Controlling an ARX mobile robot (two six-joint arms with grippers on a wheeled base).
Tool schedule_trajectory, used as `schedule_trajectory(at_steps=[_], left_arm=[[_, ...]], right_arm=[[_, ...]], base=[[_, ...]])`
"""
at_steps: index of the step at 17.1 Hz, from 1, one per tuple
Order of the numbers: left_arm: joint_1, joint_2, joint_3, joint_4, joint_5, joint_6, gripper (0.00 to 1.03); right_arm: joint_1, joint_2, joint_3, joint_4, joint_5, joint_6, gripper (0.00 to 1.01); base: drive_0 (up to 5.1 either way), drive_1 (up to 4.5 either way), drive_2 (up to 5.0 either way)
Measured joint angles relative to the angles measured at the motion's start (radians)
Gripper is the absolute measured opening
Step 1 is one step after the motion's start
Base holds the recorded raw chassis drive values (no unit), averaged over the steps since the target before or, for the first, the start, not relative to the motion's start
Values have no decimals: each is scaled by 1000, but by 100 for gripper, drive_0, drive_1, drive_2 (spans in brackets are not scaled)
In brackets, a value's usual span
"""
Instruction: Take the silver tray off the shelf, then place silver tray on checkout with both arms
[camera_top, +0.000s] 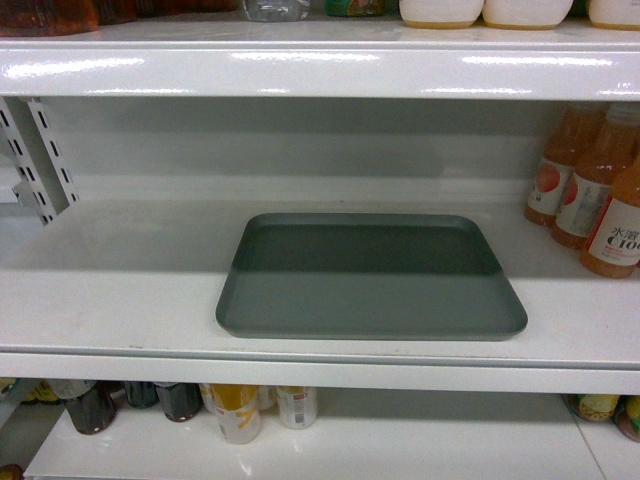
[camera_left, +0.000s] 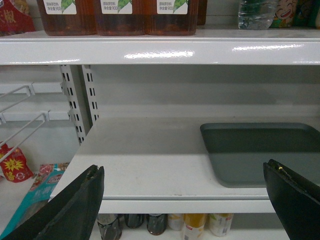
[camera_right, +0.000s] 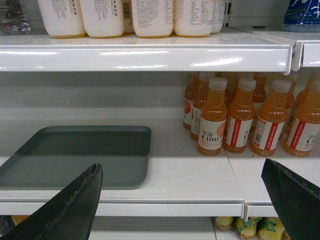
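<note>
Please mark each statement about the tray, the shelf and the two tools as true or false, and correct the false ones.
1. The dark grey-green tray lies flat on the shelf. True.
2. The left tool is shut on the tray's rim. False: its fingers stand wide apart in front of the shelf and touch nothing.
3. Orange drink bottles stand to the right of the tray. True.
4. A bottle lies on the tray. False: the tray's surface is bare.
5. The right tool is open and holds nothing. True.
6. The tray hangs far over the shelf's front edge. False: it lies fully on the board, behind the edge.
</note>
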Motion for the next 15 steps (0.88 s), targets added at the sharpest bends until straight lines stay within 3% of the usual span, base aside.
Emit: schedule_trajectory(at_steps=[15], left_arm=[[0, 0, 0, 0, 0, 0, 98]], right_arm=[[0, 0, 0, 0, 0, 0, 98]], base=[[0, 0, 0]])
